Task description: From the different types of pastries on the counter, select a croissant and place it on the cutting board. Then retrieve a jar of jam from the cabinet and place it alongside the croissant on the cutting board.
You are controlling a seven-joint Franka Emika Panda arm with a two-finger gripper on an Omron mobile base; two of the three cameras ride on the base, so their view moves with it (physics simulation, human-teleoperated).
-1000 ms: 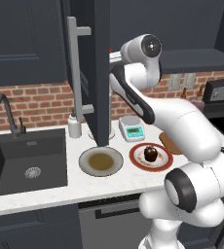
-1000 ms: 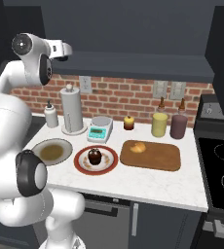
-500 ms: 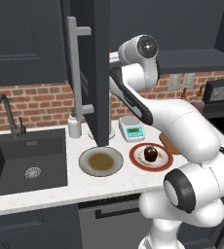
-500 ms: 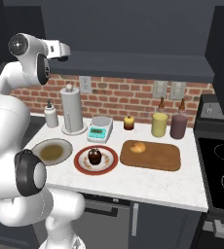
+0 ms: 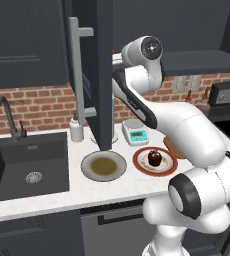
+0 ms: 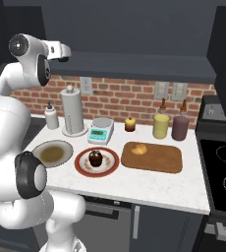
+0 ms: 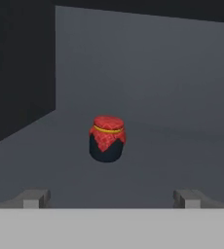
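Croissant point(image 6: 140, 148) already sits on the cutting board point(image 6: 159, 160), so step 1 looks done. Arm reaches up into the open cabinet point(image 5: 103, 75); gripper point(image 7: 111, 198) jaws wide open, empty, lined up on the jam jar point(image 7: 107, 138) standing upright ahead on the shelf, not touching.

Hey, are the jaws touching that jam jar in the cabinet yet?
Apart. In the hand view the jam jar stands on the shelf well beyond the open gripper, grey shelf visible between them.
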